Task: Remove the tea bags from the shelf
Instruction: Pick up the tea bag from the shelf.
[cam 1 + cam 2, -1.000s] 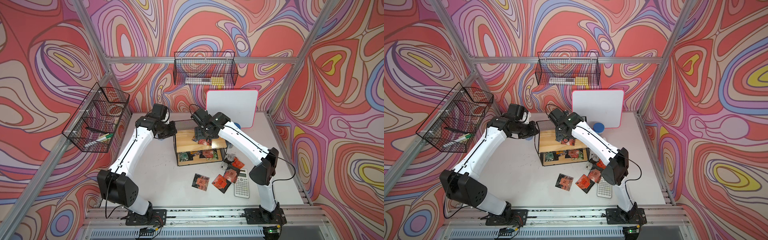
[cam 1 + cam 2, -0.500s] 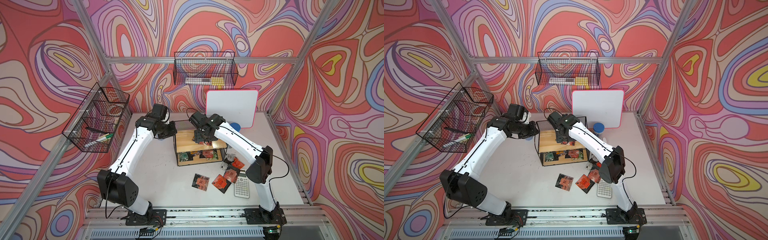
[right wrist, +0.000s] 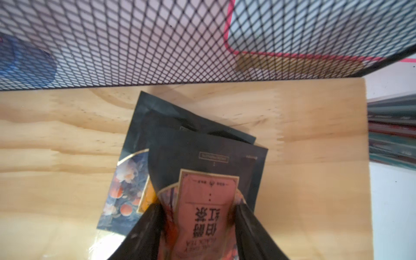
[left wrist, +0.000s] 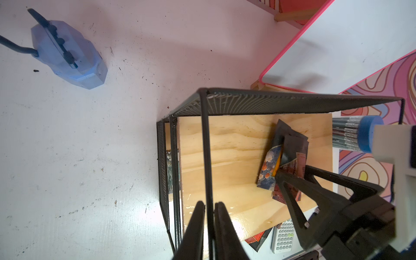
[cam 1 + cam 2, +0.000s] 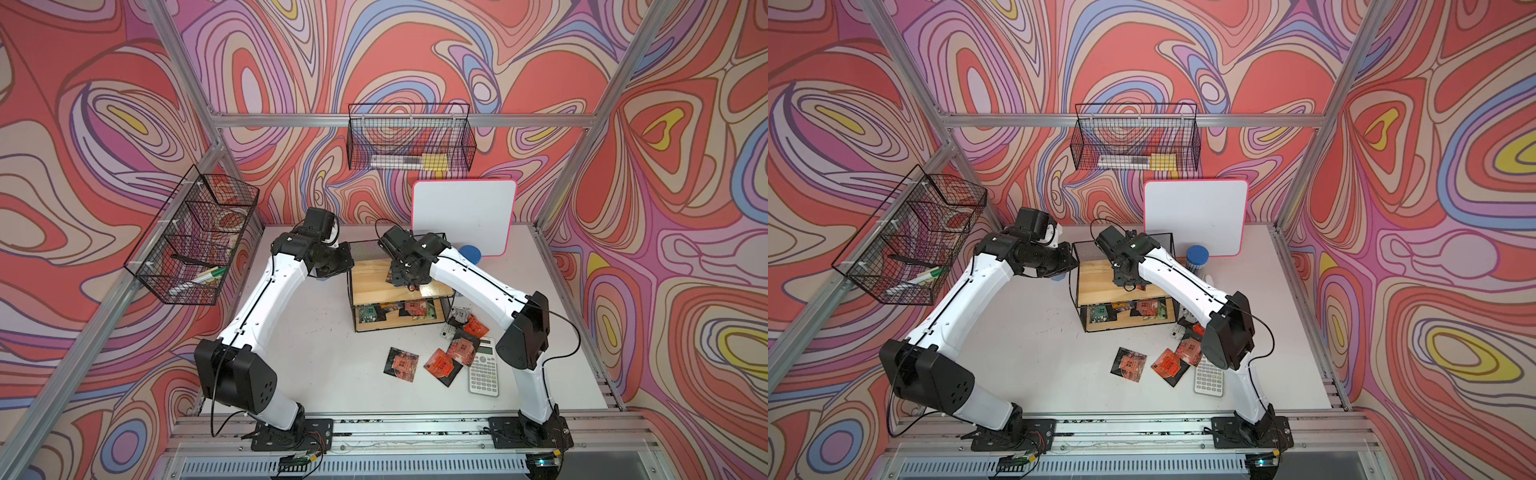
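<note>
The shelf [image 5: 374, 284] [image 5: 1096, 282] is a black wire rack with two wooden boards, mid-table. My left gripper [image 4: 209, 203] is shut on the rack's top side wire at its left end [image 5: 348, 261]. My right gripper [image 3: 199, 207] reaches down onto the top board [image 3: 304, 180]. Its jaws press both sides of a black tea bag with a red label [image 3: 208, 191], which bows between them. Under it lies a second dark tea bag with a flower print [image 3: 129, 180]. More tea bags [image 5: 415, 308] lie on the lower board. Several others [image 5: 402, 363] lie on the table in front.
A white calculator [image 5: 484, 372] lies beside the loose sachets. A pink-edged whiteboard [image 5: 463, 216] leans on the back wall, with a blue-capped tube [image 5: 469, 252] in front of it. A blue object [image 4: 67, 56] sits left of the rack. Wire baskets [image 5: 409, 143] [image 5: 195, 241] hang on the walls.
My right gripper has moved slightly down over the top board and its jaws have closed in on the red-label tea bag. The left arm has stayed still.
</note>
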### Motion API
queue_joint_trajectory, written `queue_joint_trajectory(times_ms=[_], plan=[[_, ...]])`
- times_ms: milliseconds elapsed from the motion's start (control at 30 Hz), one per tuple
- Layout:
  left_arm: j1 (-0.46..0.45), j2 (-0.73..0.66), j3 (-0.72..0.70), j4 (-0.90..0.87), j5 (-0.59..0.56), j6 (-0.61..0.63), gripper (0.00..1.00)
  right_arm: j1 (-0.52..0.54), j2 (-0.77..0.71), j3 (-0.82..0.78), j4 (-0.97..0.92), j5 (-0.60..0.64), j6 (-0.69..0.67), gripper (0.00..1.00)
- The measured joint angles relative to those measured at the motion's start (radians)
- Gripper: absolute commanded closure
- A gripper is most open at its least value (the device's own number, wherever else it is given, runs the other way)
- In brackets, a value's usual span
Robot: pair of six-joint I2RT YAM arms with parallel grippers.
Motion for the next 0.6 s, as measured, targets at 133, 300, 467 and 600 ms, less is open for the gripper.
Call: queue_joint_trajectory(times_ms=[133,300,467,600], plan=[[0.000,0.000,0.000,0.000,0.000,0.000,0.85,0.000,-0.004,-0.005,0.002,0.000,0.008,0.54],[0.000,0.000,0.000,0.000,0.000,0.000,0.85,0.000,-0.005,-0.005,0.000,0.000,0.013,0.61],[0.000,0.000,0.000,0.000,0.000,0.000,0.85,0.000,-0.005,0.003,-0.013,0.000,0.019,0.71],[0.000,0.000,0.000,0.000,0.000,0.000,0.85,-0.002,-0.005,0.012,-0.029,0.000,0.023,0.76]])
